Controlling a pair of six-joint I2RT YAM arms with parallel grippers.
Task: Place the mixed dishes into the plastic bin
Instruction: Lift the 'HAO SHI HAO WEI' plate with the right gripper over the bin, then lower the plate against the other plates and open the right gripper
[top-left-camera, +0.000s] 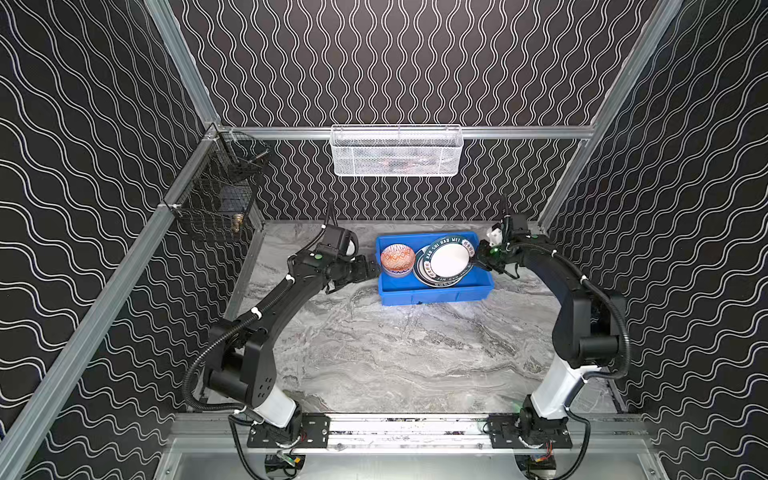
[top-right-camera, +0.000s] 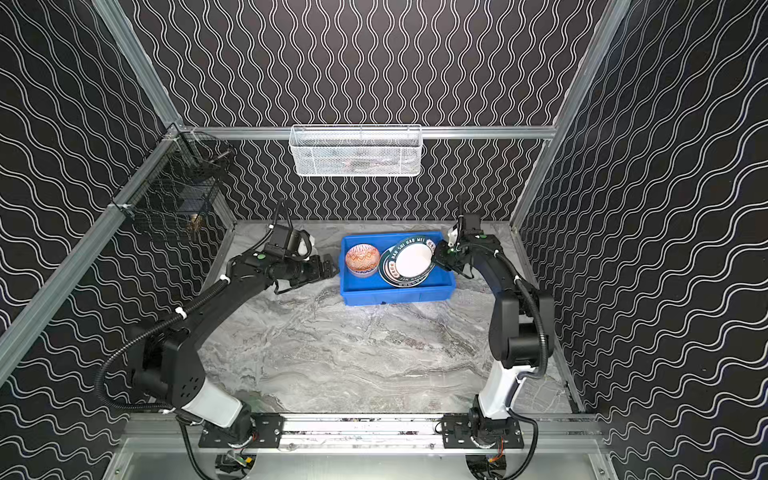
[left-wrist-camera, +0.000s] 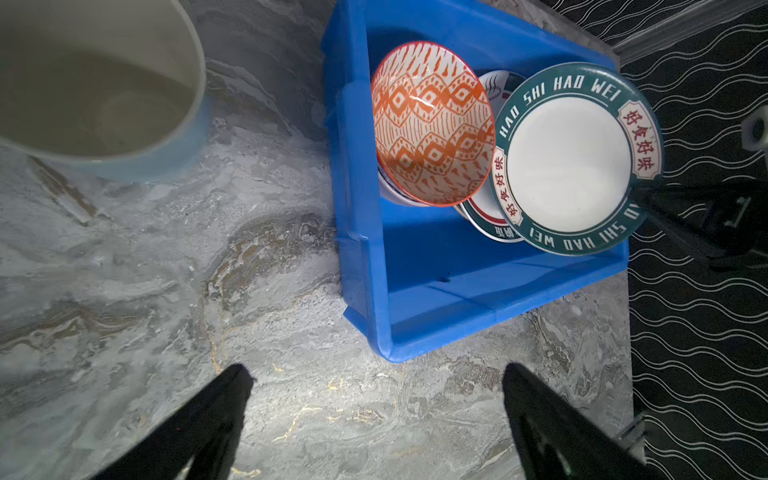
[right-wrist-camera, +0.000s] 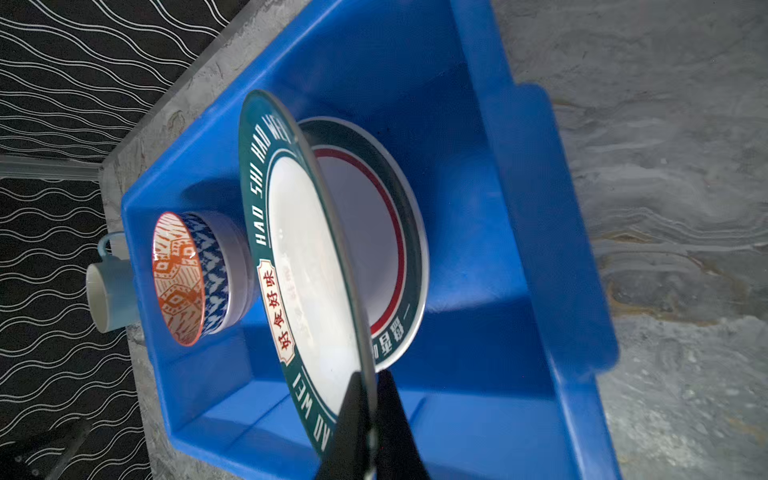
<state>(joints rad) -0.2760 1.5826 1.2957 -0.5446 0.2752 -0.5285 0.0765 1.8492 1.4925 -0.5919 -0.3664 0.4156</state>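
Nearest me runs the aluminium rail (top-left-camera: 407, 432) that carries both arm bases, and beyond it the marbled table (top-left-camera: 395, 353) stretches to the far end, where the work is. From the left, the pale blue mug (left-wrist-camera: 95, 83) stands upright on the table outside the blue plastic bin (top-left-camera: 432, 297), near its left wall. Inside the bin sits the orange-patterned bowl (top-left-camera: 397, 257), then a green-rimmed plate with a red ring (right-wrist-camera: 374, 232) lying flat on the bin floor. Over that plate is the white plate with the lettered dark-green rim (top-left-camera: 449, 259), tilted and carried by its right edge. The step in hand looks to be setting this plate down on the flat one. To do it well, I would lower the carried edge slowly and keep the far edge from nudging the bowl, which is very close; whether they touch I cannot tell. I would let go only once the plate rests on the one beneath, so it neither clatters nor slides. As for the claws, the left gripper (top-left-camera: 370, 269) hovers just outside the bin's left wall with its jaws spread wide and nothing between them. The mug is close by and is likely its next job. The right gripper (right-wrist-camera: 370, 382) is pinched tight on the rim of the lettered plate, a finger on either face.
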